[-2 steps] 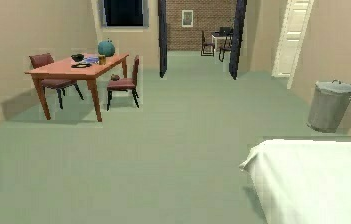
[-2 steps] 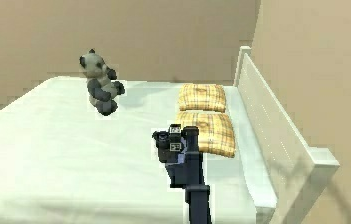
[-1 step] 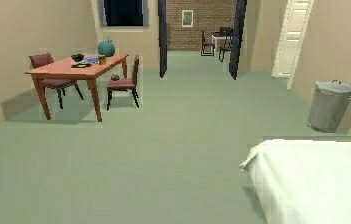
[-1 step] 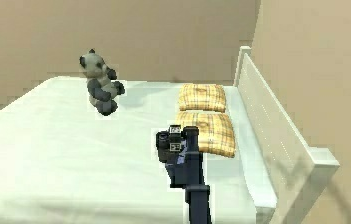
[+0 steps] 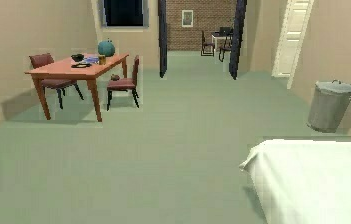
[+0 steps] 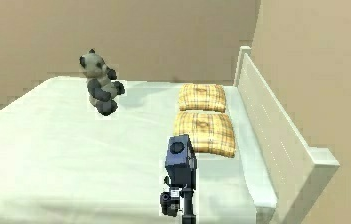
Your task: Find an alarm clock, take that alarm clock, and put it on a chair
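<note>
Wide bare floor (image 5: pixel 173 140) ahead, bed (image 5: pixel 313 180) corner lower right, fingers (image 6: pixel 179 150) against bed, state cannot tell

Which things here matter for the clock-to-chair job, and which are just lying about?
Job: left-side chair; right-side chair; hand.
Lying about: table; globe; bin; bed; teddy; pillows.

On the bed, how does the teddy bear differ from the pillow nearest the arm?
The bear is grey; the pillow is yellow and checked. The bear sits upright; the pillow lies flat. The bear is away from the headboard; the pillow lies beside it. Both rest on the white bed.
</note>
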{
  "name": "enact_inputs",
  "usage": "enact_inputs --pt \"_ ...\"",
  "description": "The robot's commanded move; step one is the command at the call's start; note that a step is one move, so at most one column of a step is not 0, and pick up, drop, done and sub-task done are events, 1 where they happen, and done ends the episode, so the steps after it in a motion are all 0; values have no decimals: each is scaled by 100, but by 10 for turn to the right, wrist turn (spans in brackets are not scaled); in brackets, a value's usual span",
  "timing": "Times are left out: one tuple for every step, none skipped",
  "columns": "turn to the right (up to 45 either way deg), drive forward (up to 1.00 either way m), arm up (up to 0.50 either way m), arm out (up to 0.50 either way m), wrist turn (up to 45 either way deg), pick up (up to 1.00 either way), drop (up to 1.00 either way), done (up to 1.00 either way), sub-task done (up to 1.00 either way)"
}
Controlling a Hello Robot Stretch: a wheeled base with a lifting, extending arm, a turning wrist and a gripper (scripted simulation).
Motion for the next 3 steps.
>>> enact_inputs --pt "0 0 0 0 0 100 0 0 0" --pt "0 0 10 0 0 0 0 0 0" --pt "0 0 44 0 0 0 0 0 0"
